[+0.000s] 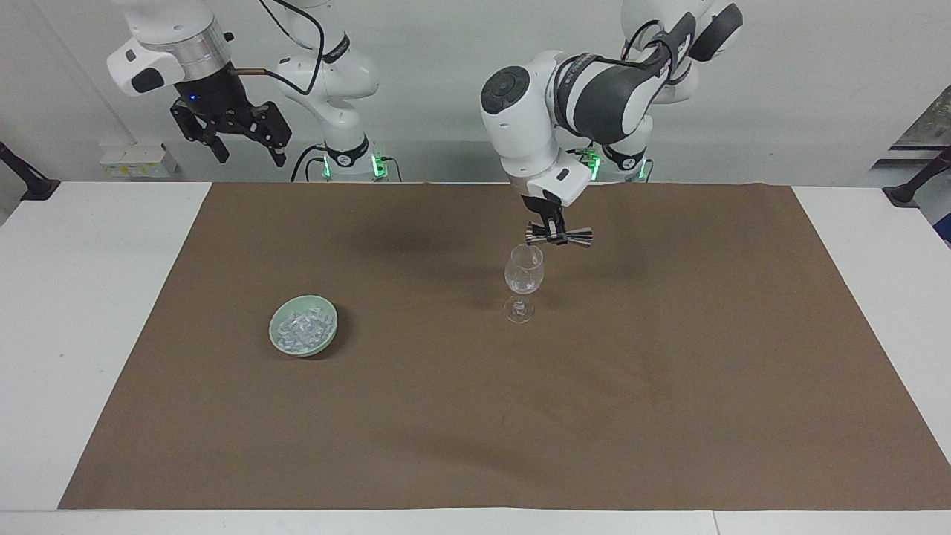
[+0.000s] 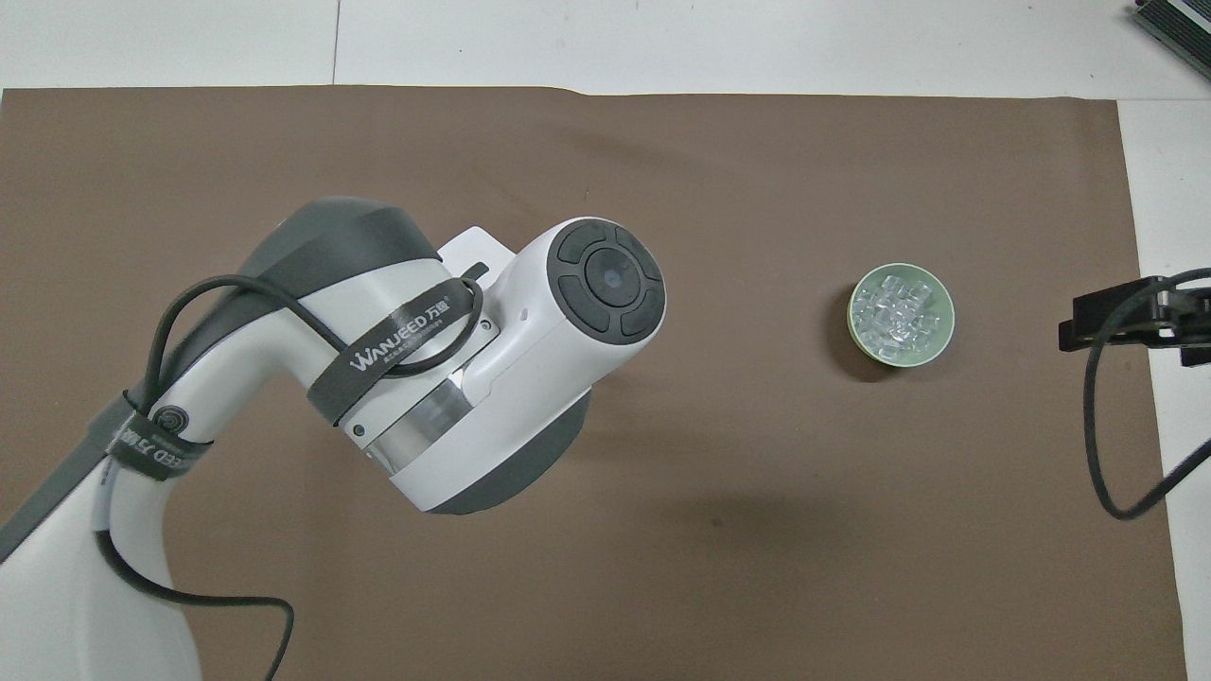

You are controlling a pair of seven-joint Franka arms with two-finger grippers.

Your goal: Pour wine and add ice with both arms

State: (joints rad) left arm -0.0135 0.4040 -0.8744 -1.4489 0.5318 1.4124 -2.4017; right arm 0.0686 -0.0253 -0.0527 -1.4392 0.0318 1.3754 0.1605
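Note:
A clear stemmed wine glass (image 1: pixel 523 282) stands on the brown mat (image 1: pixel 669 371) near its middle. Just over the glass rim my left gripper (image 1: pixel 550 229) is shut on a metal jigger (image 1: pixel 559 237), which lies level on its side. Whether wine is in the glass I cannot tell. In the overhead view the left arm (image 2: pixel 454 359) hides the glass, the jigger and its own gripper. The ice (image 1: pixel 301 327) fills a pale green bowl (image 1: pixel 327 325) toward the right arm's end of the table; the ice (image 2: pixel 899 312) shows from above too. My right gripper (image 1: pixel 251 152) waits open, high above the table edge at the right arm's end.
The brown mat (image 2: pixel 757 520) covers most of the white table (image 1: pixel 89 297). Black cables trail from the right gripper (image 2: pixel 1126 322) at the edge of the overhead view.

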